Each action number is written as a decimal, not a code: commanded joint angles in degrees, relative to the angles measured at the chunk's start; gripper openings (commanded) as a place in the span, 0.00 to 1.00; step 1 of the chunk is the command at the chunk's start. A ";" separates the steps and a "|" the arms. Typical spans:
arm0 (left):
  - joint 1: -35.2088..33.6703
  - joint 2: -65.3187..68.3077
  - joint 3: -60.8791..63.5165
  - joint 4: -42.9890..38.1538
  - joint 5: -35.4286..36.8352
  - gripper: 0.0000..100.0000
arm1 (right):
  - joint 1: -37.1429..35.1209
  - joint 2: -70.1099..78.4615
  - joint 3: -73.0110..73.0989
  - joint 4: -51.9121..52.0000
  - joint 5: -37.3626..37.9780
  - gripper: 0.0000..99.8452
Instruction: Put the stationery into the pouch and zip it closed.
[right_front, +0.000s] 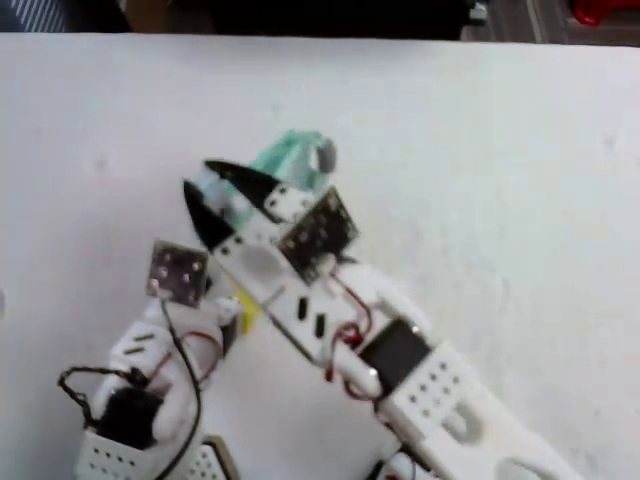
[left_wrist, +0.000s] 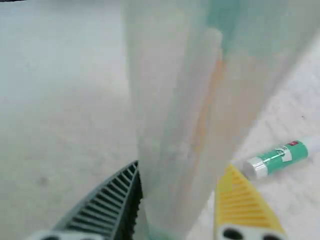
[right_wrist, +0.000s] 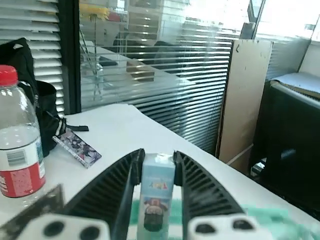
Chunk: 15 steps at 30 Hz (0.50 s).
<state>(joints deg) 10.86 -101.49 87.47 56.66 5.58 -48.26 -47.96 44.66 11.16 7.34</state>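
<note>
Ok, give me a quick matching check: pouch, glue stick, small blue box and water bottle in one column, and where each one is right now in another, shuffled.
1. pouch
2. glue stick
3. small blue box
4. water bottle

A. upright between the right gripper's black fingers
B. lying on the table beside the pouch
C. standing on the table, red cap on
D. between the left gripper's black and yellow fingers

Pairs: 1-D, 2-B, 3-A, 4-C.
</note>
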 joint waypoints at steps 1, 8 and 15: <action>0.04 -0.84 -1.23 -1.85 0.53 0.22 | 1.63 2.24 -0.62 -2.86 0.70 0.02; -0.04 -0.84 -1.23 -1.85 0.70 0.22 | 1.45 -1.01 -0.62 2.42 0.70 0.02; 0.04 -0.84 -1.23 -1.85 0.70 0.22 | 1.45 -7.34 -0.97 11.56 0.35 0.16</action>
<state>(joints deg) 11.21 -101.49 87.47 56.66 5.58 -47.12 -52.18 44.66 19.69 7.34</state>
